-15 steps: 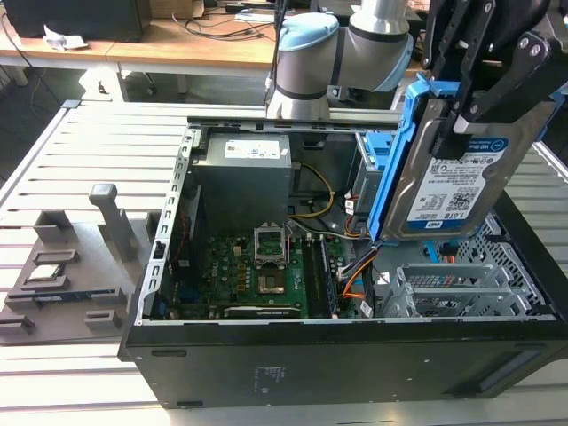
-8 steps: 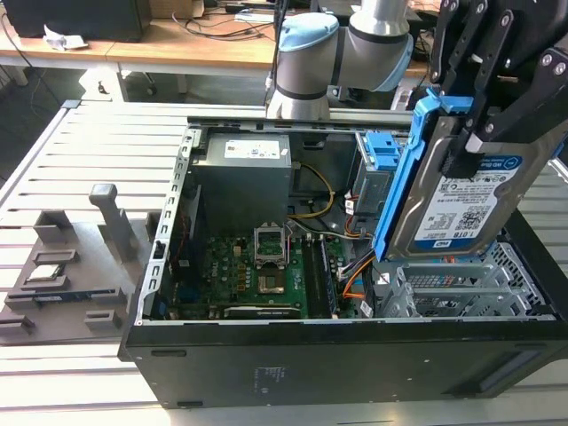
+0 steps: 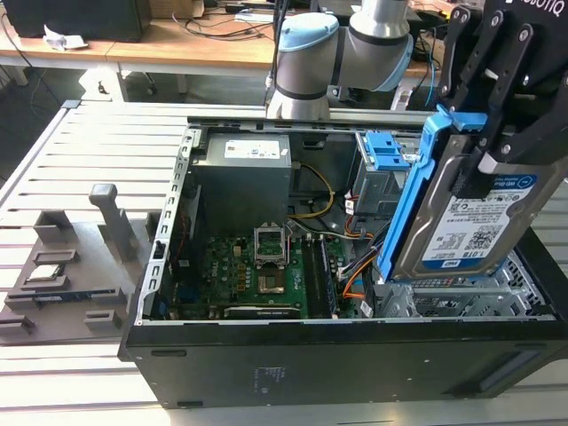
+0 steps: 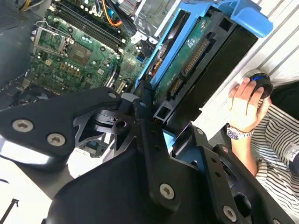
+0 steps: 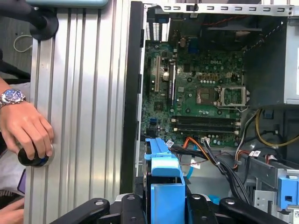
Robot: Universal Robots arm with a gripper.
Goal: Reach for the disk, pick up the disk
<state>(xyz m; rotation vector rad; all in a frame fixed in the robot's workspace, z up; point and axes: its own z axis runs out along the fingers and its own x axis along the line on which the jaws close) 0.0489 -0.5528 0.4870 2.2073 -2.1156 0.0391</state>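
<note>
One disk (image 3: 470, 222) held tilted above the open computer case (image 3: 266, 373) | gripper (image 3: 497, 98) clenched on its upper end | judged dense, rigid, shock-sensitive | best gripped across blue carrier (image 3: 410, 200) edges.

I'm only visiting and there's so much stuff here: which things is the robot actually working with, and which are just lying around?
Part of the job:
- the disk, lifted above the open computer case
- the gripper, shut on the disk

Just there:
- motherboard inside the case
- grey tray with small chips, on the exterior view's left
- a person's hand on a round knob
</note>
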